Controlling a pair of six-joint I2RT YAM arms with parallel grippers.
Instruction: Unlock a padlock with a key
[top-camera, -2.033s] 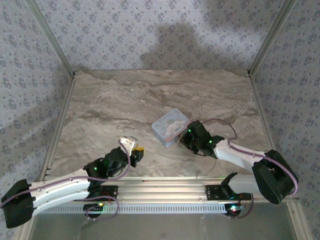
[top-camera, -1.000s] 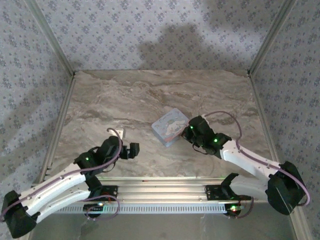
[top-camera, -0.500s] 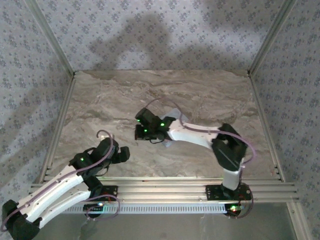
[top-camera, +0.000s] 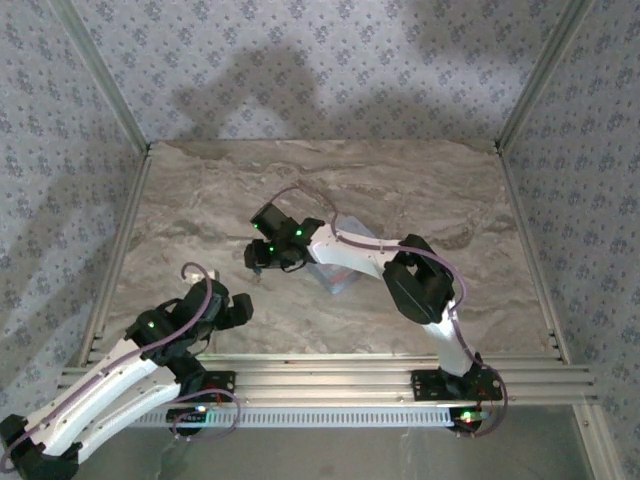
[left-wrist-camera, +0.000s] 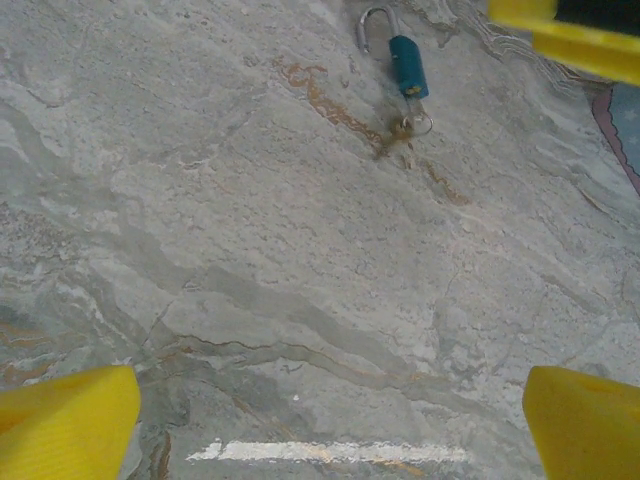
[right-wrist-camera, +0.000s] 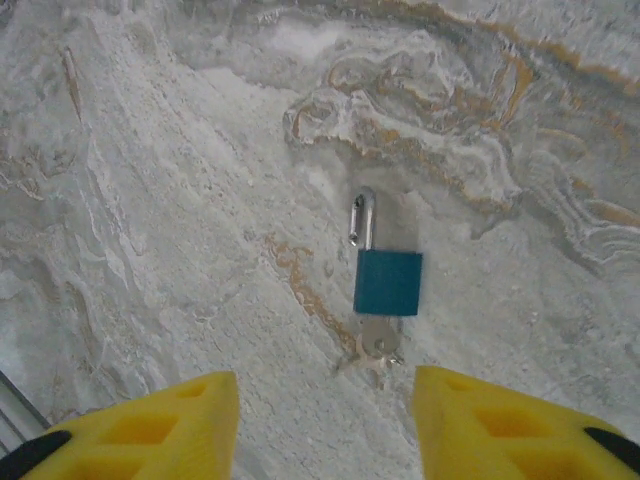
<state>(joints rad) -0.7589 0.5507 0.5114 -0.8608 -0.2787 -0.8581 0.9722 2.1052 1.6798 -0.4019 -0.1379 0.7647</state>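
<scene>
Padlock (right-wrist-camera: 387, 282) on the table (right-wrist-camera: 150, 200) — right claw (right-wrist-camera: 325, 425) parted above.

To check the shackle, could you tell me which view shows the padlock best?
Right wrist: the padlock lies centred, close, shackle and key plain. Left wrist has it small near the top edge. Top external: indistinct.

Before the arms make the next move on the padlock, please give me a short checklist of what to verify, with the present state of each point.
1. Padlock lies flat on the table, nothing gripping it: ok.
2. Key sits at the padlock's bottom end: ok; fully inserted: cannot tell.
3. Right gripper open, empty, padlock just ahead of it: ok.
4. Left gripper open, empty: ok.
5. Shackle released: cannot tell.
</scene>
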